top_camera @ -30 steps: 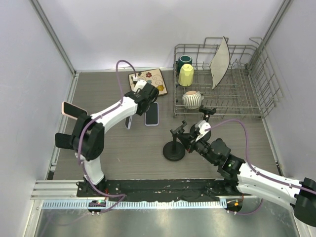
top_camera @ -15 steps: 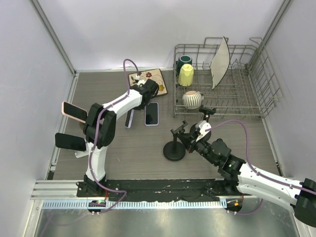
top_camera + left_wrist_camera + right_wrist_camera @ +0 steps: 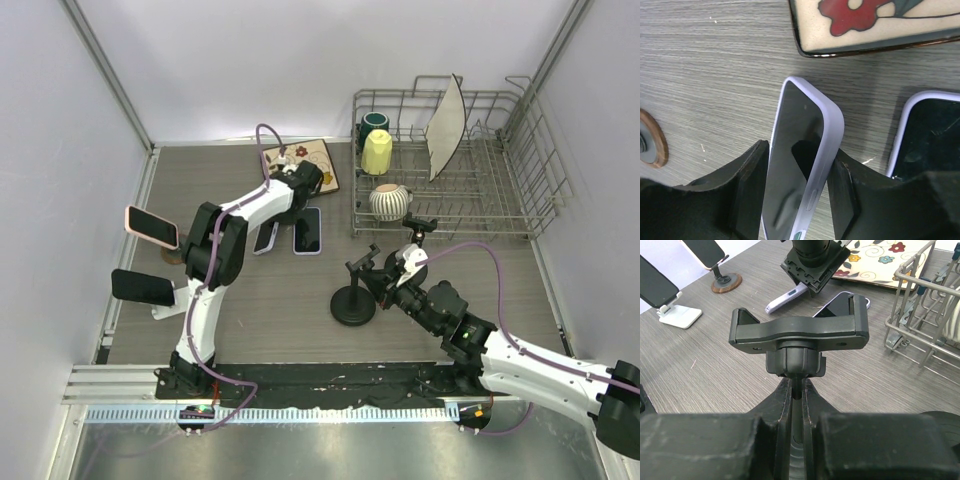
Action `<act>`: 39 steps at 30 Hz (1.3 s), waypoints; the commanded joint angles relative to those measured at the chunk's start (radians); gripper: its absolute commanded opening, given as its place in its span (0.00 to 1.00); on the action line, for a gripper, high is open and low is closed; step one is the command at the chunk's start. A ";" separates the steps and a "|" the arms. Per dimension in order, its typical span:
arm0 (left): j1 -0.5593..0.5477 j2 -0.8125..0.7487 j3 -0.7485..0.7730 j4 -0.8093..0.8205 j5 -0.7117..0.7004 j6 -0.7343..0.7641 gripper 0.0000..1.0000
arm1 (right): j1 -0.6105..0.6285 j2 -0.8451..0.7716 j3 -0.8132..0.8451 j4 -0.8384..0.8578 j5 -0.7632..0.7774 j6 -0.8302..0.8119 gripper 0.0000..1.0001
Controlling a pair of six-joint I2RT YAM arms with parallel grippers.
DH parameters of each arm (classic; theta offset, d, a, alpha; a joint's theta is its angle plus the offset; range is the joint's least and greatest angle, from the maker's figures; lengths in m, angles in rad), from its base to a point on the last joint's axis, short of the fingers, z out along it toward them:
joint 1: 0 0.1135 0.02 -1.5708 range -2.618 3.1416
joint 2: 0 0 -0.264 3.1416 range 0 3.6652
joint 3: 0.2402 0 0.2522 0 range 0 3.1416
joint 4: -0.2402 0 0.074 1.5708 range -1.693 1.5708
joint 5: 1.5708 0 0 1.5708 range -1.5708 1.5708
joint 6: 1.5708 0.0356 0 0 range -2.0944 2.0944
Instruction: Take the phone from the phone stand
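Note:
The phone [image 3: 800, 120], in a lilac case, stands tilted on its long edge on the table between the fingers of my left gripper [image 3: 800, 150]. The jaws are parted around it and no longer pinch it. From above, the phone [image 3: 266, 237] lies just below the left gripper [image 3: 278, 218]. The black phone stand [image 3: 352, 300] stands mid-table, and its clamp cradle [image 3: 800, 332] holds nothing. My right gripper [image 3: 797, 390] is shut on the stand's thin stem just under the cradle; in the top view the right gripper [image 3: 385, 285] is beside the stand.
A second phone [image 3: 307, 230] lies flat right of the first, below a flowered mat [image 3: 300, 163]. At the left stand a pink phone on a round-based stand [image 3: 150, 225] and a black phone on a white stand [image 3: 140, 287]. A dish rack [image 3: 500, 200] fills the back right.
The left forearm has come down. Its jaws have parted, and the phone has tipped from standing on edge to leaning flatter. The right arm and the stand have not moved.

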 commanded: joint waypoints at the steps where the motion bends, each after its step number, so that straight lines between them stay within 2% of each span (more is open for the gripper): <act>1: 0.003 -0.009 0.029 0.041 0.016 -0.012 0.55 | -0.006 0.010 -0.009 -0.010 0.029 -0.010 0.01; 5: 0.004 -0.015 0.029 0.059 0.026 -0.016 0.62 | -0.006 0.010 -0.011 -0.011 0.029 -0.012 0.01; 6: 0.004 -0.016 0.031 0.059 0.029 -0.016 0.67 | -0.006 0.008 -0.009 -0.010 0.029 -0.010 0.01; 11: 0.004 -0.038 0.013 0.075 0.086 -0.030 0.73 | -0.006 0.007 -0.008 -0.013 0.031 -0.012 0.01; 15: 0.004 -0.088 -0.030 0.096 0.135 -0.047 0.80 | -0.006 -0.001 -0.004 -0.019 0.040 -0.013 0.01; 21: 0.004 -0.252 -0.130 0.154 0.206 -0.073 0.91 | -0.006 -0.010 0.005 -0.033 0.095 -0.025 0.01; 28: 0.014 -0.561 -0.269 0.206 0.229 -0.082 0.96 | -0.006 -0.012 0.026 -0.053 0.204 -0.048 0.01; 30: 0.014 -0.688 -0.299 0.216 0.220 -0.075 1.00 | -0.006 -0.013 0.029 -0.051 0.242 -0.061 0.01; 35: 0.014 -0.959 -0.412 0.249 0.158 -0.041 1.00 | -0.006 -0.002 0.031 -0.054 0.366 -0.058 0.01; 39: 0.012 -1.232 -0.547 0.349 0.128 0.022 1.00 | -0.008 0.013 0.032 -0.036 0.457 -0.056 0.00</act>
